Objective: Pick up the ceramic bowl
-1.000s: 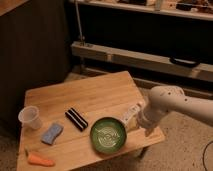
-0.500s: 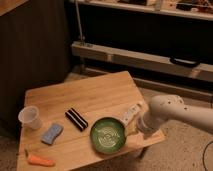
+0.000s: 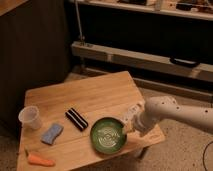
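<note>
The ceramic bowl is round, shallow and glossy green with pale ring markings inside. It sits on the wooden table near its front right edge. My gripper hangs at the end of the white arm, which comes in from the right. It sits low at the bowl's right rim, close to or touching it.
A black rectangular bar lies left of the bowl. A blue sponge, a translucent plastic cup and an orange carrot are on the table's left part. Shelving and a bench stand behind the table.
My arm has lowered and shifted a little left, bringing the gripper closer to the bowl's right rim. The bowl has not moved.
</note>
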